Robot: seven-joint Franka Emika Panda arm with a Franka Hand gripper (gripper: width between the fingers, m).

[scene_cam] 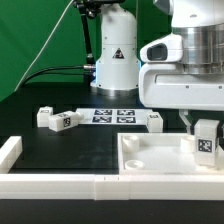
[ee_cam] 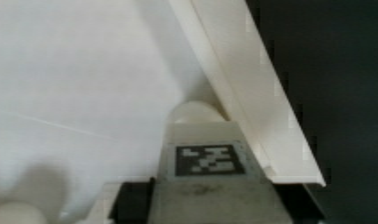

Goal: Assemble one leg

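Observation:
My gripper (scene_cam: 204, 128) is shut on a leg (scene_cam: 206, 140), a small white block with a black-and-white tag, and holds it upright over the right part of the large flat white panel (scene_cam: 160, 160) with its raised rim. In the wrist view the leg (ee_cam: 207, 150) sits between my dark fingers (ee_cam: 140, 200), tag facing the camera, its far end close to the panel's rim (ee_cam: 257, 90) near a corner. The panel's surface (ee_cam: 79, 90) fills most of that view.
Several other legs lie on the black table: two at the exterior view's left (scene_cam: 45, 117) (scene_cam: 64, 121) and one near the middle (scene_cam: 154, 120). The marker board (scene_cam: 112, 116) lies behind them. A white fence (scene_cam: 60, 182) borders the front and left.

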